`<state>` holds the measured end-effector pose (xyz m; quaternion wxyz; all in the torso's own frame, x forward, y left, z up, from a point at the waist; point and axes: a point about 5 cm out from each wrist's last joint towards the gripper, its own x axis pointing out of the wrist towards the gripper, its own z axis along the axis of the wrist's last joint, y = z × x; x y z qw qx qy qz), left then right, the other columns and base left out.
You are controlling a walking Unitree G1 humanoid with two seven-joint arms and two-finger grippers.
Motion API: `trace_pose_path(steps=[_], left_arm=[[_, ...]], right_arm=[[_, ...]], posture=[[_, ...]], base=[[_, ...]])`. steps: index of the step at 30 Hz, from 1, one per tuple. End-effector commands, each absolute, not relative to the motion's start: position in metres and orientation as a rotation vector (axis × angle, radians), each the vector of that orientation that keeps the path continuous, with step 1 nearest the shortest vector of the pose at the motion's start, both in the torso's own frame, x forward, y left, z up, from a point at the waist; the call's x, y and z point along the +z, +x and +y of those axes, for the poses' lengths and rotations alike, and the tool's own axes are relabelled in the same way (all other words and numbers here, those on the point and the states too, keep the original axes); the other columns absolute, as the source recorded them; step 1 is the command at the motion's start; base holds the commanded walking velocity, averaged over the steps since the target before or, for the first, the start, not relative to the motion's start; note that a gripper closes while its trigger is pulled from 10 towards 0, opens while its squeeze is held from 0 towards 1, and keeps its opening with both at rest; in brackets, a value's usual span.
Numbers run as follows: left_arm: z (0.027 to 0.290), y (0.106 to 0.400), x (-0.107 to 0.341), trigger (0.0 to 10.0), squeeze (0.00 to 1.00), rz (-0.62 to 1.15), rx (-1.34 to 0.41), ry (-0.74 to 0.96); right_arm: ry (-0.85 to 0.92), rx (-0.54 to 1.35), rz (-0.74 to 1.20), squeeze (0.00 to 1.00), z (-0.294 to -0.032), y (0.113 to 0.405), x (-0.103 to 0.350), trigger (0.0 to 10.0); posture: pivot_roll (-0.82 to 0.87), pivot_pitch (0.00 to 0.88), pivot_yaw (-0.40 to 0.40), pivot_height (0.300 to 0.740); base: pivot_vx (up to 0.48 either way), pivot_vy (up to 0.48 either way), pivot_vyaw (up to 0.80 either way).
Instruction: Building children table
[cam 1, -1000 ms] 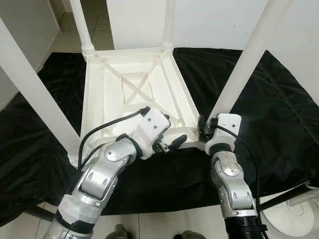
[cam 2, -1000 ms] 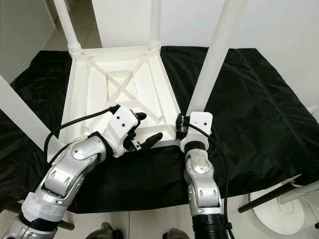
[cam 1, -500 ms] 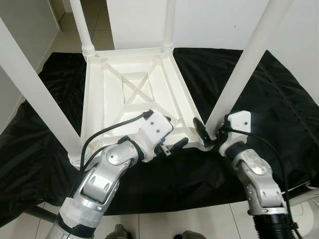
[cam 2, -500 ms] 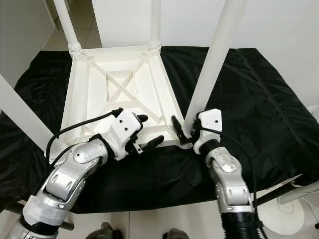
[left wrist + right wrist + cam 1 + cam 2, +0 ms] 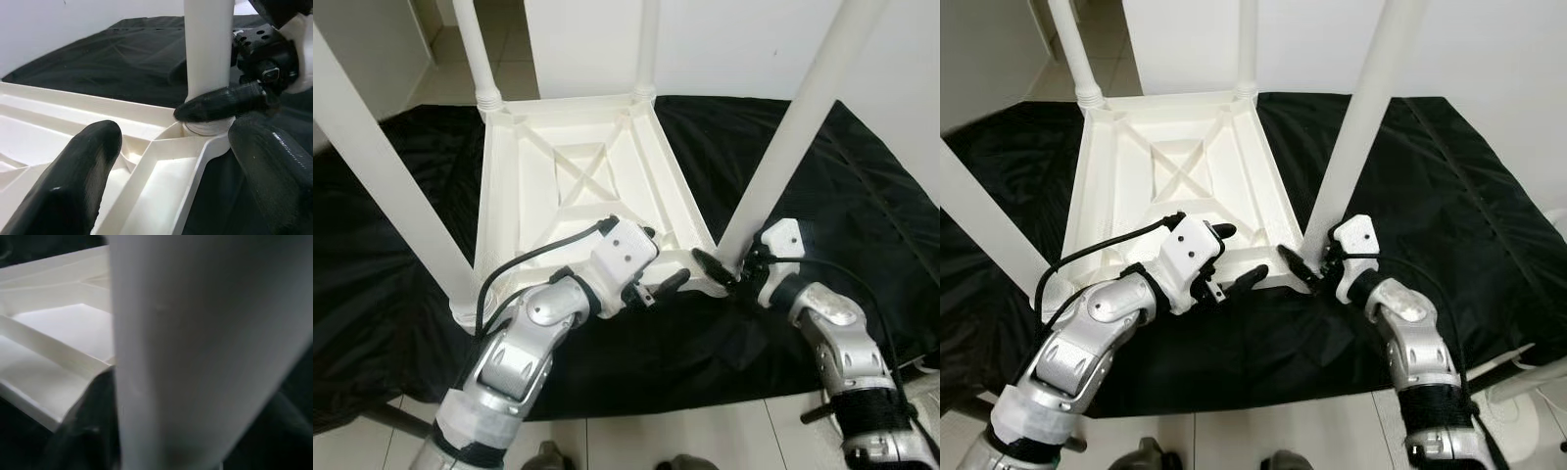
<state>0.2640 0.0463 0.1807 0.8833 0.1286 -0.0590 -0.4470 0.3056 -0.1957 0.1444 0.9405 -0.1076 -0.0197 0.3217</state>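
**Both grippers at the near right corner of the upturned table**

Nearest me, at about 7 o'clock, my left gripper (image 5: 658,270) sat over the near edge of the upside-down white table (image 5: 578,186), its fingers (image 5: 85,166) spread wide, one above the inner ribbing and one outside the rim. At 5 o'clock, my right gripper (image 5: 724,272) reached in from the right to the base of the near right leg (image 5: 783,147). One of its fingers (image 5: 225,102) lay against the foot of that leg where it met the corner socket; I could not tell how far those fingers were spread. The right wrist view was blurred, with the leg (image 5: 195,347) close across it.

The table lay top-down on a black cloth (image 5: 842,186) spread over a work table, all four legs pointing up. Toward 12 o'clock, the two far legs (image 5: 475,49) rose at the far corners, before a white wall (image 5: 734,39).
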Motion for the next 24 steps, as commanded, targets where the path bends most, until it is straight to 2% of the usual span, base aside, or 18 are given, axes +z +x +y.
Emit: trace_pose_path(steps=[1, 10, 11, 17, 24], left_arm=[[0.048, 0.269, 0.181, 10.0, 0.0, -0.134, -0.854, 0.273], [0.046, 0.27, 0.182, 10.0, 0.0, -0.144, -0.851, 0.271], [0.046, 0.269, 0.182, 10.0, 0.0, -0.145, -0.851, 0.271], [0.046, 0.269, 0.181, 10.0, 0.0, -0.149, -0.855, 0.273], [0.045, 0.269, 0.179, 10.0, 0.0, -0.155, -0.845, 0.277]], right_arm=[[-0.226, 0.671, -0.022, 0.0, -0.198, 0.306, 0.14, 0.0], [-0.189, 0.692, -0.026, 0.0, -0.199, 0.3, 0.131, 0.0], [-0.182, 0.682, -0.03, 0.0, -0.198, 0.299, 0.131, 10.0], [-0.155, 0.595, -0.046, 0.0, -0.19, 0.296, 0.131, 10.0], [-0.099, 0.38, -0.079, 0.0, -0.173, 0.291, 0.134, 10.0]], posture=[[-0.1, 0.003, 0.015, 0.74], [-0.1, 0.0, 0.013, 0.74], [-0.11, 0.0, 0.012, 0.74], [-0.11, 0.0, 0.007, 0.74], [-0.11, 0.0, 0.005, 0.74]], base=[[0.0, 0.0, 0.0], [0.0, 0.0, 0.0], [0.0, 0.0, 0.0], [0.0, 0.0, 0.0], [0.0, 0.0, 0.0]])
